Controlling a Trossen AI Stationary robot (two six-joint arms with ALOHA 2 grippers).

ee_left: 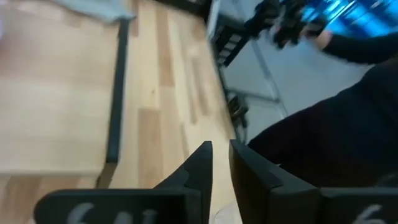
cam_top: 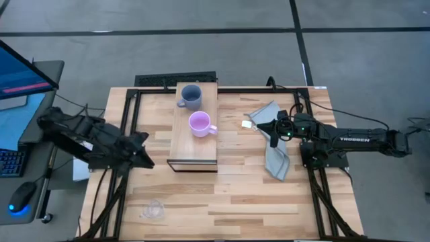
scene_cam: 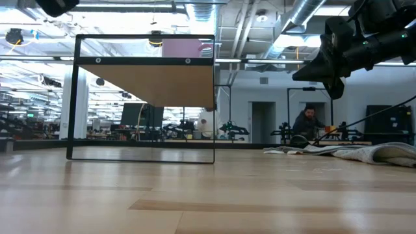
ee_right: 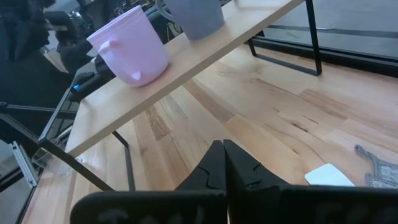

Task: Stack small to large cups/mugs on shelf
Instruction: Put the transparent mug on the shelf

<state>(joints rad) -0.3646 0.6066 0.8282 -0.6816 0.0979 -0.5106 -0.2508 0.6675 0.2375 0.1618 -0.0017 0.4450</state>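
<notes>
The light-wood shelf (cam_top: 195, 144) stands raised in the middle of the table. On its top stand a grey-blue mug (cam_top: 190, 97) at the far end and a lilac mug (cam_top: 200, 124) nearer the middle, both upright. A small clear cup (cam_top: 153, 210) rests on the tabletop near the front left. My left gripper (cam_top: 146, 156) hovers left of the shelf's near end; its fingers (ee_left: 202, 165) stand a narrow gap apart with nothing between them. My right gripper (cam_top: 274, 138) is shut and hovers right of the shelf, above a grey cloth (cam_top: 277, 161).
The grey cloth lies crumpled on the table's right half, with a small white card (cam_top: 247, 124) beside it. A person in dark clothing (ee_left: 336, 124) stands off the table's edge in the left wrist view. A monitor, keyboard and mouse (cam_top: 23, 195) sit left of the table.
</notes>
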